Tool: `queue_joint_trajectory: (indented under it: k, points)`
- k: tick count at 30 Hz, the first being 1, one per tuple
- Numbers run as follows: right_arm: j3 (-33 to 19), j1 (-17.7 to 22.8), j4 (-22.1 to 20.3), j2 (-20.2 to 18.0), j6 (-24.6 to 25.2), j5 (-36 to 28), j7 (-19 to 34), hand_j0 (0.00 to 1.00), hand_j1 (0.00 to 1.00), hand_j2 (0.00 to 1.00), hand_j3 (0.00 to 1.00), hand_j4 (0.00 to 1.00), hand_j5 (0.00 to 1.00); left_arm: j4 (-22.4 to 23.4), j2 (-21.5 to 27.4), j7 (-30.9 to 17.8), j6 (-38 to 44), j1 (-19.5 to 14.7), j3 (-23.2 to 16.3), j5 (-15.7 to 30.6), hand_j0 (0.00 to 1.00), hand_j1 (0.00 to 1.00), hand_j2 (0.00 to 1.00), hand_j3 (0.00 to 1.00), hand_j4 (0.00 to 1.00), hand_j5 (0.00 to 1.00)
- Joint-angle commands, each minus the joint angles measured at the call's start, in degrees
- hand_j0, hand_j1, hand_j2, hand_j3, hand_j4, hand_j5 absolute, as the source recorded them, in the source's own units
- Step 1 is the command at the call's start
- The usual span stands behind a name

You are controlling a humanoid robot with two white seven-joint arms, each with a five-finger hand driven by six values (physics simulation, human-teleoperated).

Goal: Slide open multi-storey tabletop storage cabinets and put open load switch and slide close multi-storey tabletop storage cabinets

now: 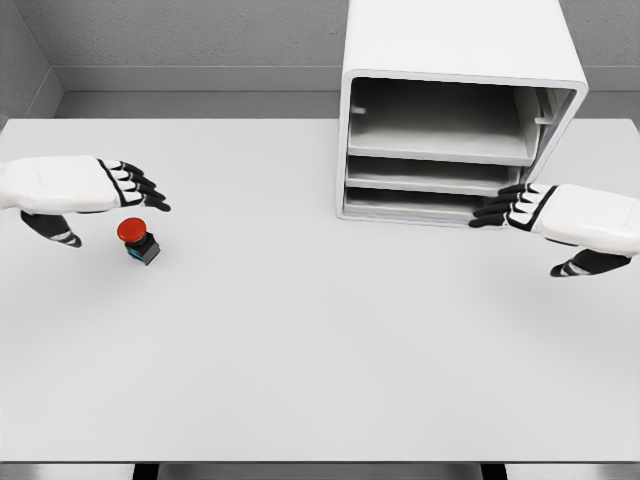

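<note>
Because the small load switch with a round red button on a dark boxy base (138,240) sits on the left part of the flat white desk (300,350), the left robot hand (120,190) is much the nearer one. The switch lies just below and a little behind that hand's black fingertips (150,197), near but not touching. The left robot hand is open, fingers stretched out flat and the thumb hanging down, and it holds nothing. The switch stands upright with the red cap on top, so I think the hand must come down and close around it from the sides.

The big white boxy cabinet with rounded corners (450,60) stands at the back right of the desk, well apart from the switch. Its front shows three grey shelves (440,150), smooth and plain, like hard plastic. The right robot hand (520,208) is open too, fingers straight, its tips right at the lowest shelf's front edge. I cannot tell if they touch it.

The red cap looks shiny and smooth. The desk looks matte and bare.
</note>
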Motion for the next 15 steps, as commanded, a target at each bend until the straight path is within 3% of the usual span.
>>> queue_joint_trajectory:
  k: [1, 4, 7, 11, 15]
  points:
    - [0.11, 0.00, -0.04, 0.02, 0.17, -0.37, -0.03, 1.00, 1.00, 1.00, 1.00, 1.00, 1.00, 0.58, -0.48, -0.01, 0.12, 0.00, -0.05, 0.19, 1.00, 1.00, 1.00, 1.00, 1.00, 1.00]
    - [0.55, -0.26, 0.05, 0.28, 0.17, -0.37, -0.03, 1.00, 1.00, 1.00, 1.00, 1.00, 1.00, 0.58, -0.48, -0.01, 0.12, 0.09, -0.14, 0.11, 1.00, 1.00, 1.00, 1.00, 1.00, 1.00]
    - [2.57, -3.69, 0.14, 1.25, 0.17, -0.37, -0.03, 1.00, 1.00, 1.00, 1.00, 1.00, 1.00, 0.93, -2.14, -0.27, 0.12, 0.26, -0.93, -0.77, 1.00, 1.00, 1.00, 1.00, 1.00, 1.00]
    - [6.35, -8.70, 0.40, 3.10, 0.17, -0.45, -0.03, 1.00, 1.00, 1.00, 1.00, 1.00, 1.00, 8.49, -8.39, -0.36, 0.12, 0.44, -1.02, -4.11, 1.00, 1.00, 1.00, 1.00, 1.00, 1.00]
    - [7.67, -11.60, 0.84, 4.15, 0.17, -0.45, -0.03, 1.00, 1.00, 1.00, 1.00, 1.00, 1.00, 8.41, -8.65, -0.36, 0.12, 0.62, -3.83, -4.11, 1.00, 1.00, 1.00, 1.00, 1.00, 1.00]
